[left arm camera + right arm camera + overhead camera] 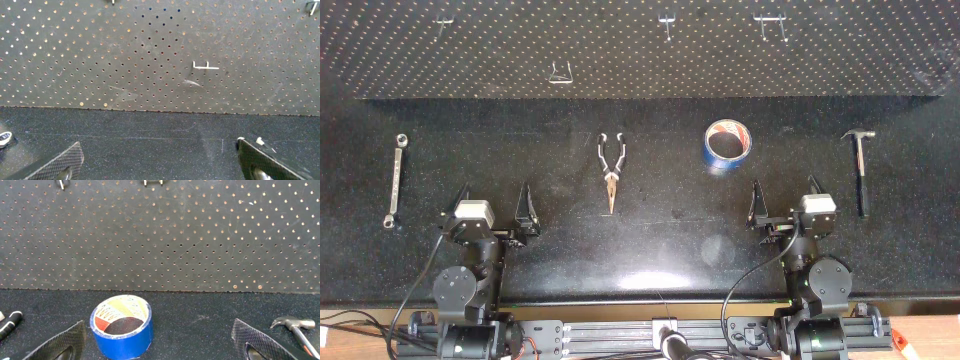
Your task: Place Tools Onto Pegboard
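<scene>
With the left tool (494,198) and right tool (785,196) both released and empty near the front of the counter (670,235), the tape (728,145) lies ahead of the right tool, slightly leftward, toward the pegboard (620,45), so the right arm looks nearer.

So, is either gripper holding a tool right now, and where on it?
Nothing is held: the left gripper and right gripper are both open and empty.

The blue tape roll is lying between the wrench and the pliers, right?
Not quite. The blue tape roll lies between the pliers and the hammer, not the wrench and the pliers. The top view shows it.
</scene>
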